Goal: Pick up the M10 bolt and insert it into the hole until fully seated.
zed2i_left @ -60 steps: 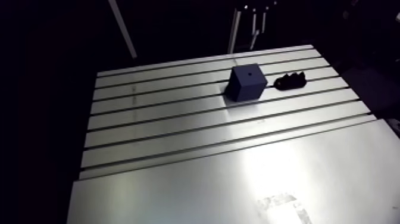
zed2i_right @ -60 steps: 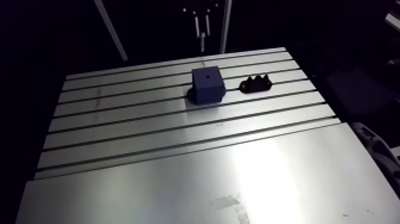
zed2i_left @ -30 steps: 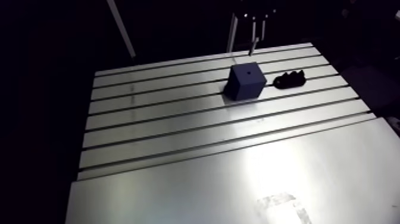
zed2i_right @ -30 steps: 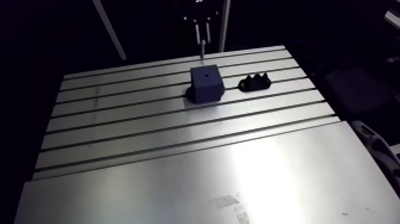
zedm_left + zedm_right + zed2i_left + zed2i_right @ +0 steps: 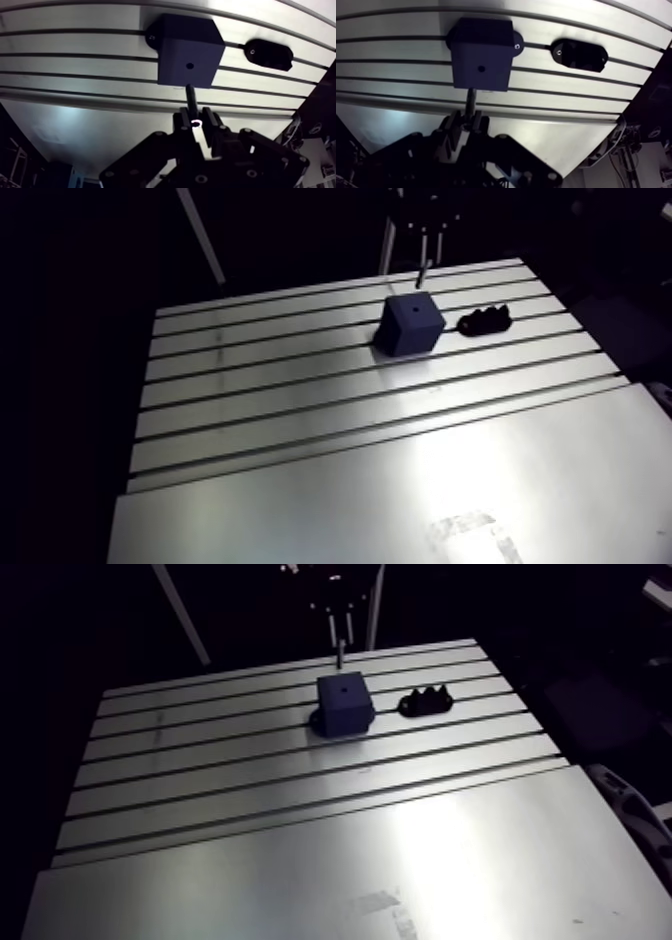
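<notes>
Wrist view shows you the hand (image 5: 196,124) clenched on the M10 bolt (image 5: 190,99), now lower than just before and hanging tip-first near the hole (image 5: 189,65) in the dark block (image 5: 185,45), so alignment and insertion remain.

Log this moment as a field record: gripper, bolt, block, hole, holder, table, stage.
gripper: shut on bolt
bolt: held between the fingers, shank pointing ahead toward the block, tip short of the hole
block: dark cube standing on the table
hole: in the block's top face, empty
holder: black, beside the block, apart from it
table: slotted aluminium
stage: bolt picked up, not yet inserted
</notes>
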Controlling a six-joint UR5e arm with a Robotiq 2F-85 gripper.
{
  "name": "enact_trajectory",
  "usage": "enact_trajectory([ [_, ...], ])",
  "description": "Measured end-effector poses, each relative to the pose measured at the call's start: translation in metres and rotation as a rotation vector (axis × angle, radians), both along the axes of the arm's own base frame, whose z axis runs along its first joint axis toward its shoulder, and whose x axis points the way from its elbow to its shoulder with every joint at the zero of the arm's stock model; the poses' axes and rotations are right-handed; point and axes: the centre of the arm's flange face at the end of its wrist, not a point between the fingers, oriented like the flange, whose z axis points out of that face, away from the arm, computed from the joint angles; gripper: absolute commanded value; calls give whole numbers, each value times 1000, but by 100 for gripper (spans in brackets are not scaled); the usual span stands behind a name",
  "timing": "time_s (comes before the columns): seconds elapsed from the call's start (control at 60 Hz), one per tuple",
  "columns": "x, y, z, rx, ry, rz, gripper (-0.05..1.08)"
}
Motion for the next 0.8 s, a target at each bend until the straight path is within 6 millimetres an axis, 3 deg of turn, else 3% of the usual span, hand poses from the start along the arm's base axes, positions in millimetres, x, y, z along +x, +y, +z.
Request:
enact_trajectory([
  [0.8,4,6,-16,-3,-15,-9,108],
])
